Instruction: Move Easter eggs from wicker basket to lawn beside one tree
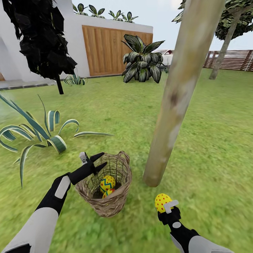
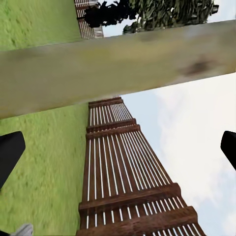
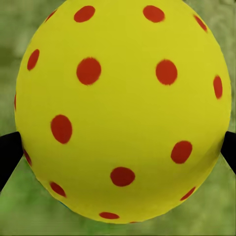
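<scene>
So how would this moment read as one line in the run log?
right pincer: shut on egg, near tree trunk | left pincer: open, at wicker basket rim | eggs in basket: two

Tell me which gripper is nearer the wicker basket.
Left. The left gripper sits open at the wicker basket rim; the right gripper is off to the side, holding an egg near the tree.

I am seeing no readable words, labels, brands, numbers or signs on anything around me in these views right now
</scene>
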